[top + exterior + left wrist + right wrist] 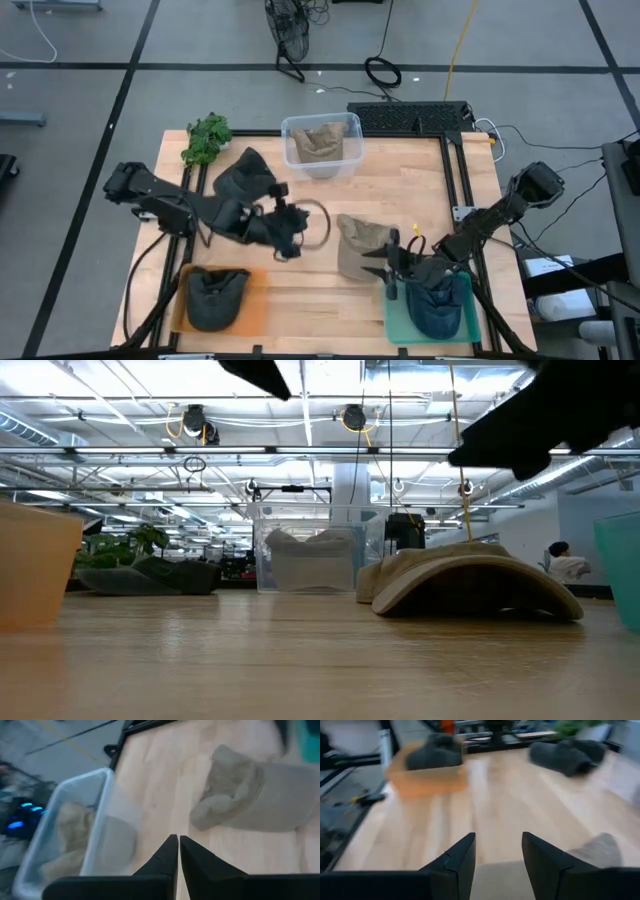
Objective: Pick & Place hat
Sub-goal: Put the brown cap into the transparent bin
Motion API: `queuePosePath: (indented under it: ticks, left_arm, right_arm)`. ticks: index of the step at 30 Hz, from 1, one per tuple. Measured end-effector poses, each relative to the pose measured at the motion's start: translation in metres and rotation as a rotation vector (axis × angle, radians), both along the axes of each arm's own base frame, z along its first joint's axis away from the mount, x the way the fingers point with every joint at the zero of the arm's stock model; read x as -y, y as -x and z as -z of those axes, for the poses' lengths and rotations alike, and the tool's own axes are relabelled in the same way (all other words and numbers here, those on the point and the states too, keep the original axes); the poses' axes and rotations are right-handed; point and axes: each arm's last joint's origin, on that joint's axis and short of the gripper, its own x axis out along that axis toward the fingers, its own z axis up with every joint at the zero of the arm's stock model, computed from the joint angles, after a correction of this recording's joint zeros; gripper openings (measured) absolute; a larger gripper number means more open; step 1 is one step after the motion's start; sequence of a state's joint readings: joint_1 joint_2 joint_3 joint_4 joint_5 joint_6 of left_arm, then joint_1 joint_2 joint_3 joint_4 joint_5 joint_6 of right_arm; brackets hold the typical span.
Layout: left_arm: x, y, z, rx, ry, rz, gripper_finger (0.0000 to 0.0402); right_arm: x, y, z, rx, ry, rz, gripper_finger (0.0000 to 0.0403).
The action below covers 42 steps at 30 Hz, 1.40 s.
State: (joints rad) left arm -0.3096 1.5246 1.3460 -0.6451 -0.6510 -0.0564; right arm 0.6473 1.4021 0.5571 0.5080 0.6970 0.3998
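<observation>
A tan hat (358, 245) lies crown-up on the wooden table, also seen in the low view (470, 585) and the left wrist view (255, 795). My right gripper (380, 263) hovers open over the hat's right edge; its wrist view (497, 847) shows the hat's edge (600, 851) beside one finger. My left gripper (298, 230) hangs shut above the table's middle, left of the tan hat, its fingers (177, 847) nearly touching each other. Another tan hat sits in a clear bin (320, 145). A dark hat (245, 175) lies on the table's far left part.
An orange tray (250, 300) at the near left holds a dark hat; a teal tray (400, 318) at the near right holds another. A green plant (207, 138) sits at the far left corner. Bare wood lies between the trays (320, 300).
</observation>
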Motion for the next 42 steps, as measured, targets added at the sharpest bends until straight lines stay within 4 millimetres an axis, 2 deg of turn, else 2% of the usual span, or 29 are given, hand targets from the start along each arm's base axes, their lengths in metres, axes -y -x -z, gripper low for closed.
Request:
queuePosePath:
  ticks: [3,7,11,14,17,22,26,30,36,39,42]
  left_arm:
    - [-0.02,-0.004,0.005,0.156,0.109,0.132,0.003]
    - [-0.042,0.007,0.023,0.324,0.177,0.231,0.003]
    - [-0.06,0.029,0.021,0.531,0.192,0.255,0.003]
    - [-0.067,0.046,0.028,0.592,0.198,0.275,0.003]
    - [-0.07,0.059,0.028,0.663,0.188,0.295,0.0031]
    - [-0.071,0.071,0.029,0.684,0.203,0.297,0.0031]
    - [-0.067,0.079,0.023,0.701,0.231,0.344,0.0031]
    - [-0.063,0.081,0.021,0.702,0.247,0.387,0.0031]
    - [-0.057,0.082,0.022,0.692,0.259,0.419,0.0031]
    - [-0.054,0.082,0.022,0.692,0.263,0.431,0.0031]
    - [-0.052,0.085,0.017,0.729,0.259,0.444,0.0031]
  right_arm:
    - [0.007,-0.006,0.005,-0.019,-0.016,0.031,0.0139]
    - [0.016,-0.012,0.007,-0.038,-0.028,0.036,0.0139]
    - [0.028,-0.018,0.008,-0.074,-0.02,0.067,0.0132]
    - [0.038,-0.028,0.005,-0.183,-0.051,0.082,0.0114]
    - [0.048,-0.039,-0.003,-0.332,-0.078,0.107,0.0089]
    - [0.053,-0.049,-0.012,-0.469,-0.043,0.102,0.007]
    - [0.056,-0.049,-0.011,-0.515,-0.1,0.08,0.0083]
    - [0.055,-0.049,-0.011,-0.514,-0.146,0.097,0.0117]
    - [0.059,-0.036,0.008,-0.554,-0.233,0.183,0.0159]
    - [0.062,-0.03,0.018,-0.553,-0.297,0.234,0.0163]
    - [0.063,-0.026,0.025,-0.536,-0.339,0.261,0.0149]
